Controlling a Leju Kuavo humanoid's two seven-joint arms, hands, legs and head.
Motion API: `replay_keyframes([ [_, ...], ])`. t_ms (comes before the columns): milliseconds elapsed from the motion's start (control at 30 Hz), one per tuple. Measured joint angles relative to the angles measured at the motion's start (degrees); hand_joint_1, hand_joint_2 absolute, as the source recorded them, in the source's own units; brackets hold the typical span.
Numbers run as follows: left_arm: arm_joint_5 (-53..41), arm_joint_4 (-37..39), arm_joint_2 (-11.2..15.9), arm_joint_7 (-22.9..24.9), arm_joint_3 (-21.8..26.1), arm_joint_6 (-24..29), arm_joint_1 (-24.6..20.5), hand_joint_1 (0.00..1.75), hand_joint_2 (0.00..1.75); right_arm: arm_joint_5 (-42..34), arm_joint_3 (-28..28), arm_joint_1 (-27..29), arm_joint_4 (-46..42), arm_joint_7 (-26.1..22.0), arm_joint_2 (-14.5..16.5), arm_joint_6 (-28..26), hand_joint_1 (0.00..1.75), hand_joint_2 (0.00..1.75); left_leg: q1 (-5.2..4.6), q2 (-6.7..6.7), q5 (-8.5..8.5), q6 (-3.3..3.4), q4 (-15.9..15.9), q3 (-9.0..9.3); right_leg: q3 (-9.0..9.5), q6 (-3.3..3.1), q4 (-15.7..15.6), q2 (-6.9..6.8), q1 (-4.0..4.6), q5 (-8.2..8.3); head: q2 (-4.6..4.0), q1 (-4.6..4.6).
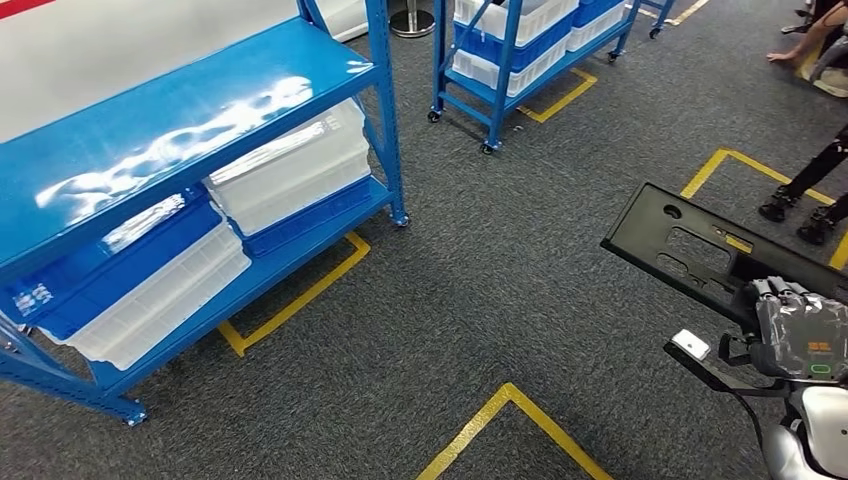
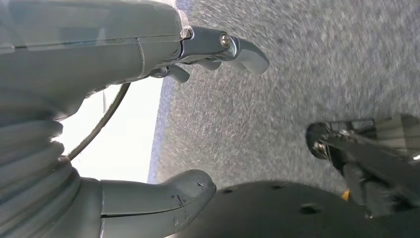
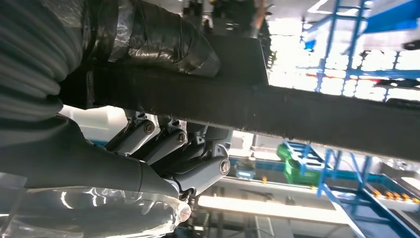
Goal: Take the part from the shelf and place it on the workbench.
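Observation:
The part (image 1: pixel 690 245) is a flat black plate with cut-outs and holes. My right hand (image 1: pixel 800 335), wrapped in clear film, grips its near end at the right edge of the head view and holds it above the carpet. Seen from the right wrist, the part (image 3: pixel 297 111) is a dark bar crossing the picture, with my right hand's fingers (image 3: pixel 173 144) curled under it and the thumb side over it. My left hand (image 2: pixel 99 59) hangs over the grey carpet with thumb and fingers apart and nothing in them.
A blue shelf (image 1: pixel 180 120) stands at the left with white and blue bins (image 1: pixel 290 170) on its lower level. A second wheeled blue shelf (image 1: pixel 500 70) is further back. Yellow tape lines (image 1: pixel 500 410) mark the carpet. A legged robot's feet (image 1: pixel 800 215) stand just beyond the part.

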Motion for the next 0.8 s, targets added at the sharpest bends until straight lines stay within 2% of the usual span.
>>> replay_keyframes([
  [33, 0.0, 0.0, 0.0, 0.0, 0.1, 0.0, 0.1, 0.00, 1.75, -0.5, -0.4, 0.5, -0.1, -0.1, -0.1, 0.2, 1.75, 1.75, 0.00, -0.04, -0.02, 0.12, 1.4, -0.73, -0.07, -0.04, 0.1, 0.75, 0.15, 0.03, 0.00, 0.01],
  [67, -0.1, 0.0, 0.0, 0.0, 0.1, 0.0, 0.1, 0.00, 1.75, -1.2, -1.1, 1.1, -0.3, -0.3, -0.3, 0.3, 1.75, 1.75, -0.01, -0.19, 1.23, 0.30, 0.5, -0.35, -0.10, -0.04, 0.2, 1.52, 0.24, 0.06, 0.00, 0.01],
  [100, -0.2, 0.0, 0.0, 0.0, 0.1, 0.0, 0.2, 0.00, 1.75, -2.2, -2.0, 1.8, -0.7, -0.7, -0.7, 0.6, 1.75, 1.75, -0.02, -0.68, 3.33, 0.56, -2.6, 0.99, -0.10, -0.02, 0.3, 2.26, 0.28, 0.06, 0.00, 0.01],
  [167, -0.4, 0.0, 0.0, 0.0, 0.2, 0.0, 0.2, 0.00, 1.75, -4.4, -4.2, 3.1, -1.6, -1.6, -1.8, 1.2, 1.75, 1.75, 0.03, -3.48, 7.00, 1.15, -10.3, 4.34, -0.30, 0.23, 0.6, 3.62, 0.26, 0.12, 0.00, 0.02],
  [200, -0.5, 0.0, 0.0, 0.0, 0.2, 0.0, 0.3, 0.00, 1.75, -5.3, -5.3, 3.6, -2.0, -1.9, -2.3, 1.5, 1.75, 1.75, 0.04, -4.54, 7.83, 1.33, -12.8, 5.36, -0.52, 0.53, 0.7, 4.29, 0.21, 0.24, 0.00, 0.02],
  [233, -0.5, 0.0, 0.1, 0.0, 0.2, -0.1, 0.3, 0.00, 1.75, -5.8, -6.1, 3.9, -2.3, -2.1, -2.7, 1.6, 1.75, 1.75, 0.00, -5.10, 7.96, 1.45, -14.0, 5.78, -0.76, 0.92, 0.7, 5.01, 0.13, 0.45, 0.00, 0.03],
  [300, -0.5, 0.0, 0.1, 0.0, 0.2, -0.1, 0.2, 0.00, 1.75, -6.1, -7.5, 4.8, -2.8, -2.3, -3.6, 1.9, 1.75, 1.75, -0.09, -3.72, 8.21, 1.77, -14.5, 6.02, -1.08, 1.88, 0.3, 6.51, -0.10, 1.01, 0.00, 0.03],
  [333, -0.5, 0.0, 0.0, 0.0, 0.2, -0.1, 0.1, 0.00, 1.75, -6.1, -8.0, 5.3, -2.9, -2.4, -3.9, 2.0, 1.75, 1.75, -0.07, -2.85, 8.56, 2.10, -15.0, 6.25, -1.29, 2.17, 0.4, 6.00, -0.13, 1.00, 0.00, 0.04],
  [367, -0.5, 0.0, 0.0, 0.0, 0.2, -0.1, 0.1, 0.00, 1.75, -6.1, -8.5, 5.7, -3.0, -2.5, -4.2, 2.0, 1.75, 1.75, -0.05, -1.96, 8.96, 2.48, -15.5, 6.44, -1.80, 2.38, 1.3, 4.61, -0.09, 0.37, 0.00, 0.06],
  [433, -0.6, 0.0, 0.0, 0.0, 0.2, -0.1, 0.1, 0.00, 1.75, -6.2, -9.4, 6.1, -3.4, -2.6, -4.6, 2.3, 1.75, 1.75, -0.17, -0.23, 9.48, 3.00, -16.1, 6.53, -4.18, 2.61, 6.3, 0.59, 0.04, -2.77, 0.00, 0.09],
  [467, -0.6, 0.0, 0.0, 0.0, 0.2, -0.1, 0.1, 0.00, 1.75, -6.4, -10.0, 6.3, -3.6, -2.7, -4.6, 2.5, 1.75, 1.75, -0.31, 0.58, 9.53, 3.11, -16.1, 6.42, -5.80, 2.79, 10.0, -0.55, -0.01, -4.71, 0.00, 0.09],
  [500, -0.6, 0.0, 0.0, 0.0, 0.2, -0.2, 0.2, 0.00, 1.75, -6.7, -10.6, 6.7, -3.7, -2.8, -4.7, 2.9, 1.75, 1.75, -0.41, 1.39, 9.51, 3.11, -16.0, 6.31, -7.13, 2.98, 13.2, -1.01, -0.13, -6.05, 0.00, 0.09],
  [533, -0.6, 0.0, 0.0, 0.0, 0.2, -0.2, 0.2, 0.00, 1.75, -7.1, -11.2, 7.2, -3.8, -3.0, -4.7, 3.2, 1.75, 1.75, -0.48, 2.20, 9.48, 3.09, -16.0, 6.26, -7.66, 3.14, 14.9, -1.21, -0.25, -6.47, 0.00, 0.09],
  [567, -0.7, 0.0, 0.0, 0.0, 0.2, -0.2, 0.2, 0.00, 1.75, -7.5, -11.9, 7.8, -3.9, -3.2, -4.7, 3.5, 1.75, 1.75, -0.50, 2.95, 9.42, 3.02, -16.0, 6.24, -7.08, 3.27, 14.5, -1.37, -0.35, -5.87, 0.00, 0.09],
  [600, -0.7, 0.0, 0.0, 0.0, 0.2, -0.3, 0.2, 0.00, 1.75, -7.8, -12.6, 8.3, -4.0, -3.4, -4.9, 3.7, 1.75, 1.75, -0.50, 3.65, 9.31, 2.89, -16.0, 6.29, -5.32, 3.35, 11.8, -1.75, -0.42, -4.42, 0.00, 0.09],
  [667, -0.7, 0.0, 0.0, 0.0, 0.2, -0.3, 0.2, 0.00, 1.75, -8.5, -14.0, 8.8, -4.3, -3.8, -5.3, 4.0, 1.75, 1.75, -0.64, 5.03, 8.91, 2.37, -15.8, 6.48, -0.77, 3.26, 4.0, -3.88, -0.28, -1.82, 0.00, 0.09],
  [700, -0.7, 0.0, 0.0, 0.0, 0.2, -0.3, 0.2, 0.00, 1.75, -8.7, -14.6, 8.9, -4.5, -4.0, -5.5, 4.2, 1.75, 1.75, -0.77, 5.62, 8.66, 2.04, -15.7, 6.53, 0.68, 2.96, 1.4, -4.65, -0.09, -1.20, 0.00, 0.09],
  [733, -0.7, 0.0, 0.0, 0.0, 0.3, -0.3, 0.1, 0.00, 1.75, -9.0, -15.2, 9.0, -4.5, -4.1, -5.6, 4.3, 1.75, 1.75, -0.90, 6.21, 8.43, 1.72, -15.6, 6.68, 1.28, 2.58, 0.1, -4.99, 0.12, -1.12, 0.00, 0.09],
  [800, -0.7, 0.0, 0.1, 0.0, 0.3, -0.3, -0.1, 0.00, 1.75, -9.2, -16.2, 9.3, -4.6, -4.3, -6.0, 4.6, 1.75, 1.75, -1.01, 7.36, 8.10, 1.20, -15.6, 7.03, 1.09, 1.70, 0.1, -3.72, 0.30, -1.07, 0.00, 0.08],
])
